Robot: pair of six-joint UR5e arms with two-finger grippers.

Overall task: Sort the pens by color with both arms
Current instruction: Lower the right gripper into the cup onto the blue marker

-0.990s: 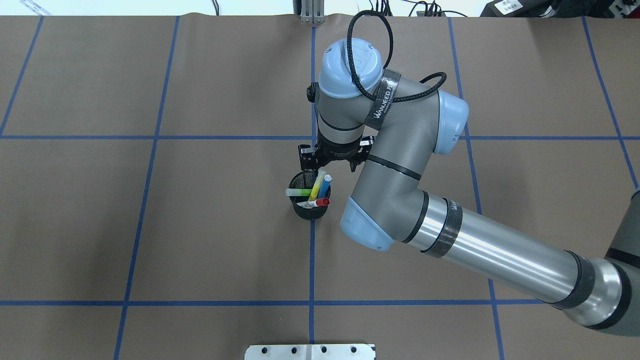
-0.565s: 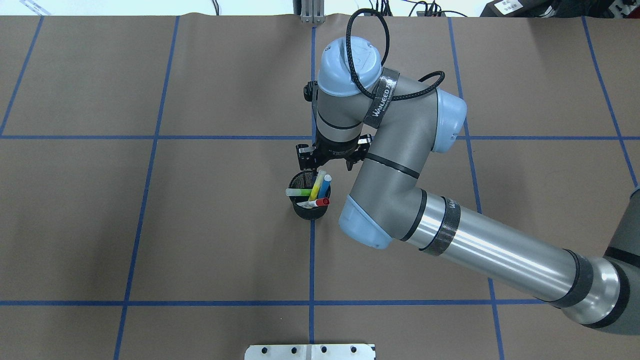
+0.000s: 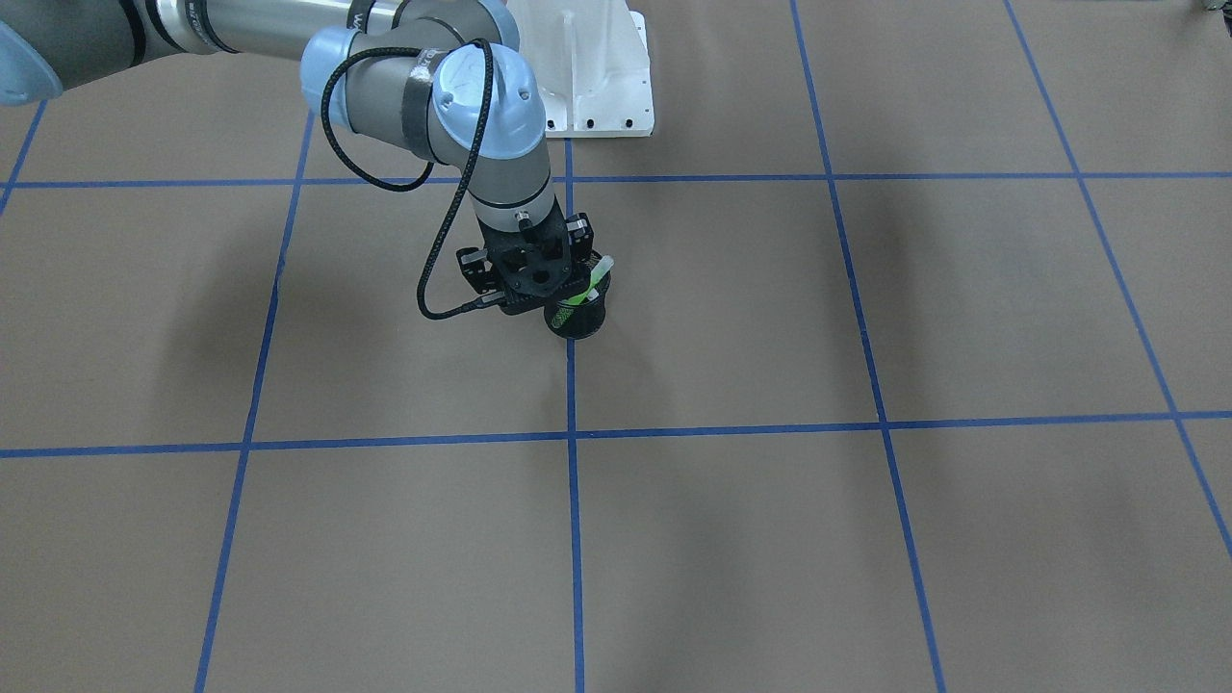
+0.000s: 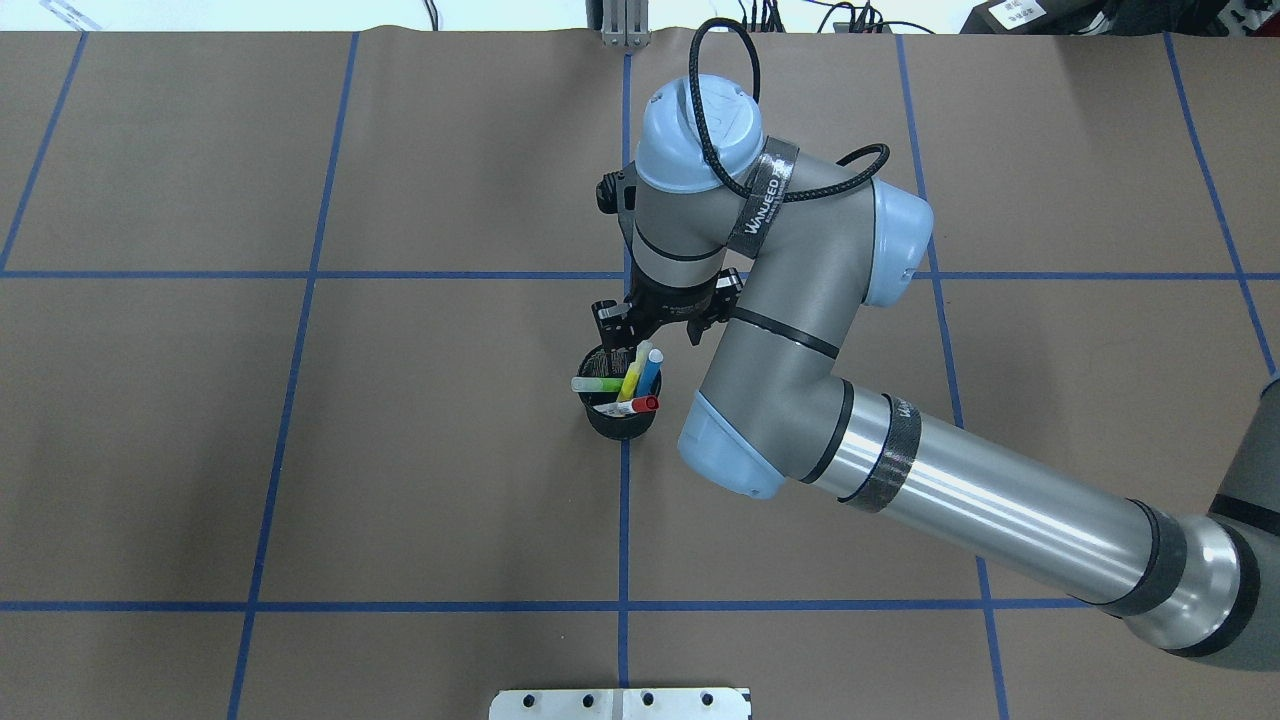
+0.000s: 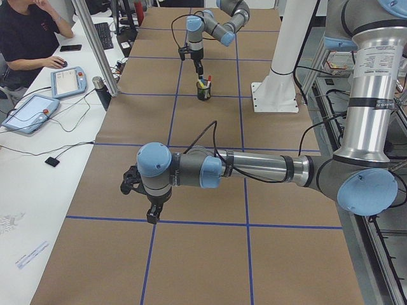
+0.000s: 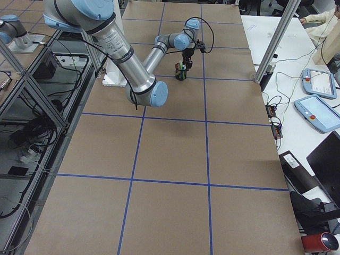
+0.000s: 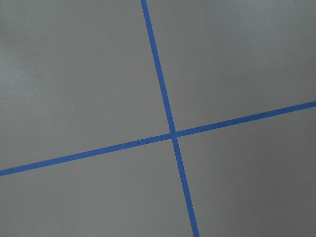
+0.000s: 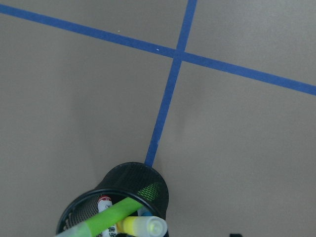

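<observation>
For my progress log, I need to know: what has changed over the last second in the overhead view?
The right gripper has shifted slightly toward the mesh cup and now sits closer over the pen tops. It has taken hold of nothing. The four pens lean in the cup exactly as before, and the cup has not moved.

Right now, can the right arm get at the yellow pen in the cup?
Probably yes. The right gripper hangs over the cup, and the yellow pen sticks out above the rim, exposed, though the blue pen leans close beside it.
</observation>
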